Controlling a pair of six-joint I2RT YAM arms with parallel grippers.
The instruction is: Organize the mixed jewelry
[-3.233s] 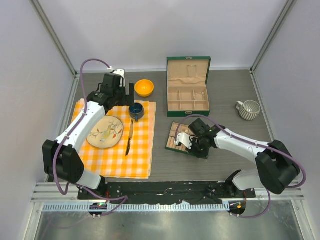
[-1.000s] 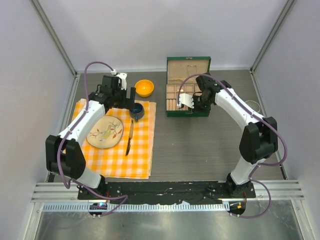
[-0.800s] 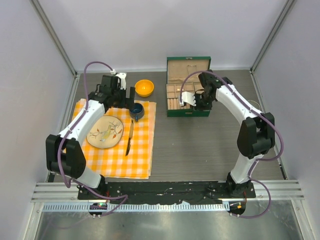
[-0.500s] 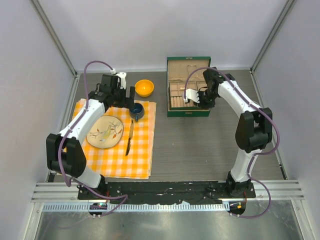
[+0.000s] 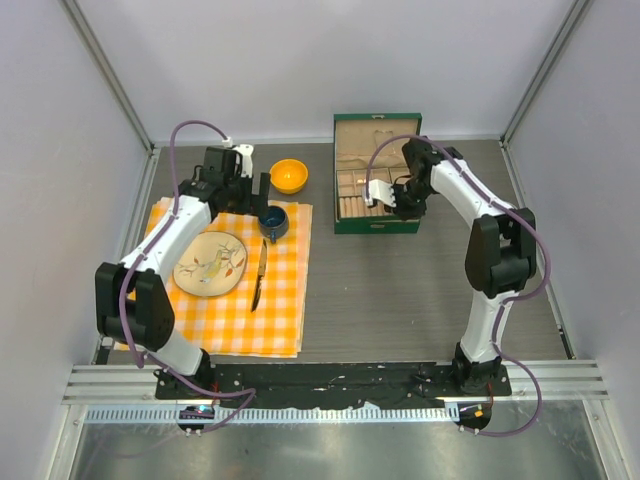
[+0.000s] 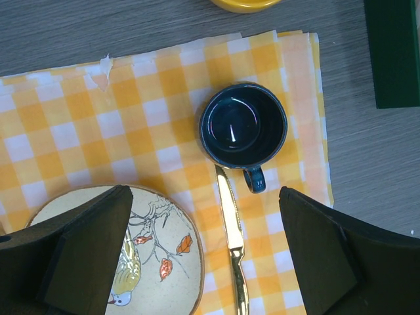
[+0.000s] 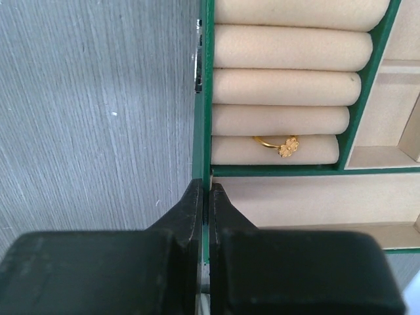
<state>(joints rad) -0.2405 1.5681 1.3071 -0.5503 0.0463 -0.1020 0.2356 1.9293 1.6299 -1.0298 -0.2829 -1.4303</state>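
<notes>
Gold ring (image 7: 279,144) between beige rolls (image 7: 289,85), frame centre; right fingers (image 7: 189,213) clamped on green tray wall (image 7: 205,98); left fingers (image 6: 85,249) apart

The dark grey, wood-grained table (image 5: 400,300) carries an orange-and-white checked cloth (image 5: 230,320), spread flat over its left half and reaching close to the near edge. A small round orange bowl (image 5: 289,176) stands on the bare table just behind the cloth's far right corner. To the right of the bowl, near the back edge, sits an open green jewellery box with beige lining (image 5: 375,227), its lid raised.
</notes>
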